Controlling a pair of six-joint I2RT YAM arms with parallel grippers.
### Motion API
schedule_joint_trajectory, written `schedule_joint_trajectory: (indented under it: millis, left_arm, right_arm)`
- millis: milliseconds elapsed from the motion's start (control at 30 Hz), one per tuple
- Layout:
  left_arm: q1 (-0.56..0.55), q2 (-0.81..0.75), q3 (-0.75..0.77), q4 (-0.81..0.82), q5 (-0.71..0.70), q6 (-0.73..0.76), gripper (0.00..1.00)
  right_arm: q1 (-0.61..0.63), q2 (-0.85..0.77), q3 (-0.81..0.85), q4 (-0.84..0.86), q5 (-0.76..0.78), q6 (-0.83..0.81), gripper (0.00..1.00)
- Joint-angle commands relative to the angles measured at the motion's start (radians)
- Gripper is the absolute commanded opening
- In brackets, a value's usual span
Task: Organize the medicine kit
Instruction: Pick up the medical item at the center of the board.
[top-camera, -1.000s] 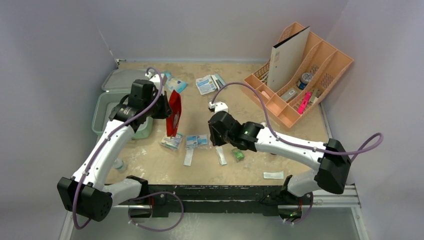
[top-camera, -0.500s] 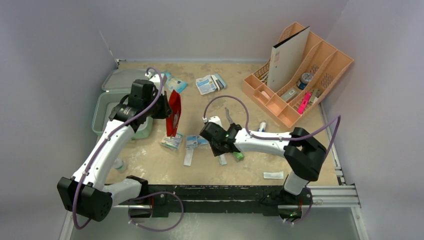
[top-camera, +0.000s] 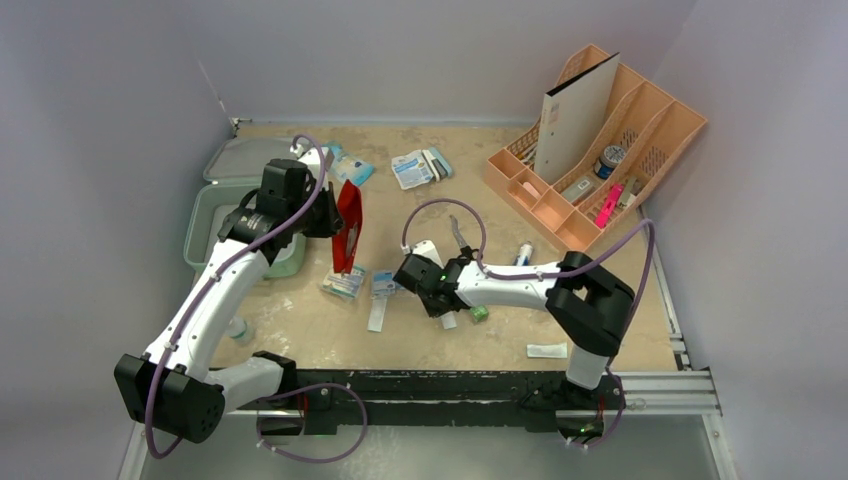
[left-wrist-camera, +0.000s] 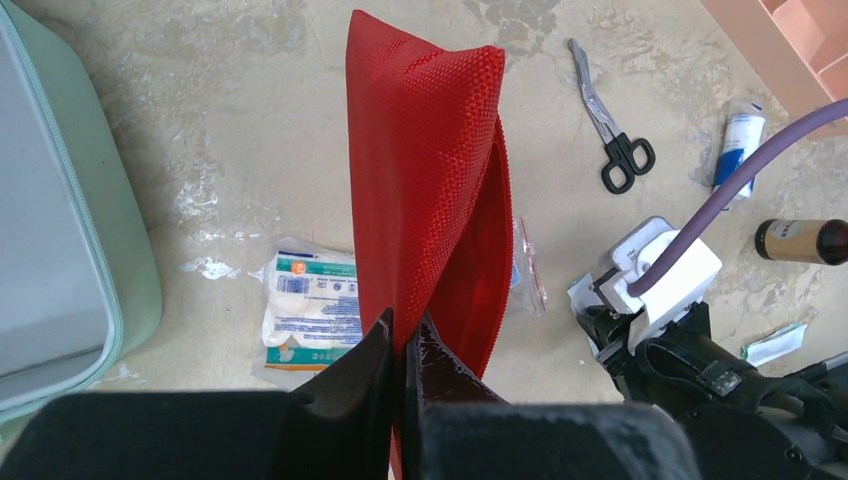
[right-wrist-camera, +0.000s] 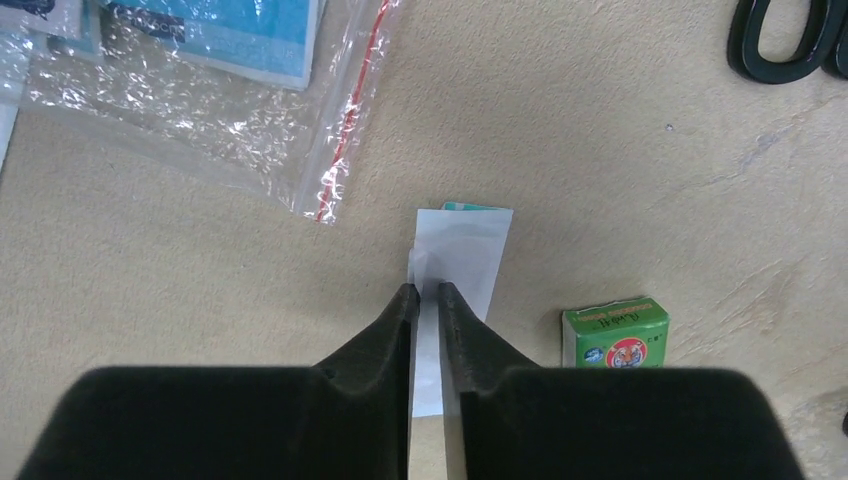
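The medicine kit (top-camera: 203, 215) is a mint-green case lying open at the table's left, its lid (top-camera: 236, 158) folded back behind it; its wall also shows in the left wrist view (left-wrist-camera: 70, 220). My left gripper (left-wrist-camera: 403, 335) is shut on the lower edge of a red pouch (left-wrist-camera: 430, 170), holding it upright just right of the case (top-camera: 348, 228). My right gripper (right-wrist-camera: 425, 290) is down at the table's middle, its jaws closed to a narrow gap on a white paper packet (right-wrist-camera: 462, 255), whose edge creases between the tips. A small green box (right-wrist-camera: 614, 332) lies right of them.
A clear zip bag of blue packets (right-wrist-camera: 200, 90) lies just left of the right gripper and a gauze pack (left-wrist-camera: 310, 305) below the pouch. Black scissors (left-wrist-camera: 612, 120), a tube (left-wrist-camera: 740, 145) and a brown bottle (left-wrist-camera: 805, 240) lie further right. The peach organizer (top-camera: 600, 140) stands back right.
The right arm came down to the white packet, and its jaws narrowed onto it. The left arm and the red pouch held still.
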Motion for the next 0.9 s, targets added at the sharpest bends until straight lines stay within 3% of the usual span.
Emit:
schedule_joint_trajectory:
  millis: [0, 100, 600, 867]
  left_arm:
    - [0.005, -0.018, -0.004, 0.036, -0.006, 0.011, 0.00]
    - [0.005, -0.018, -0.004, 0.036, -0.007, 0.011, 0.00]
    - [0.004, -0.016, -0.006, 0.037, 0.001, 0.011, 0.00]
    - [0.005, -0.010, -0.009, 0.051, 0.045, 0.002, 0.00]
  right_arm:
    - [0.012, 0.022, 0.011, -0.050, 0.065, -0.005, 0.10]
    - [0.016, 0.012, 0.017, -0.056, 0.071, -0.011, 0.00]
    - [0.013, -0.299, -0.063, 0.092, -0.067, 0.023, 0.00]
    - [-0.044, -0.448, -0.068, 0.401, -0.185, 0.115, 0.00]
